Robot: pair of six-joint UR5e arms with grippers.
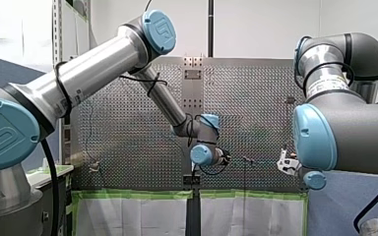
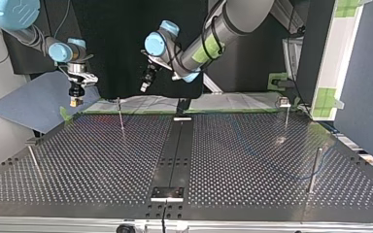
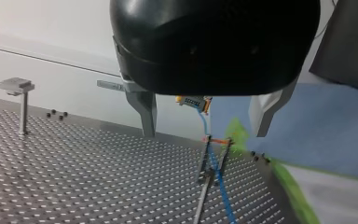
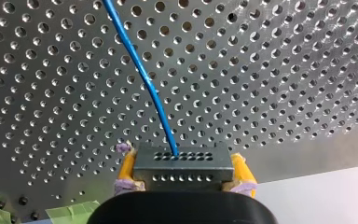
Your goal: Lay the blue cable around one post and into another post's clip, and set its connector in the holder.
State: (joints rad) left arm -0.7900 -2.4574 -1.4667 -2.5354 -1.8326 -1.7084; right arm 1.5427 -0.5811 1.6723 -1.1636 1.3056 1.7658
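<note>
My right gripper (image 2: 76, 101), at ten o'clock from the tabletop's (image 2: 252, 145) middle in the top view, has its yellow pads clamped on the flat sides of the connector (image 4: 182, 164). The blue cable (image 4: 142, 70) leaves the connector's face and runs ahead over the holes. My left gripper (image 3: 203, 131), near twelve o'clock, hangs with fingers apart and empty. I judge the cable light, thin and springy, apt to slip off a post unless taut, so the rigid connector is the sound grasp. The label (image 1: 325, 87) on my right arm is too small to read.
</note>
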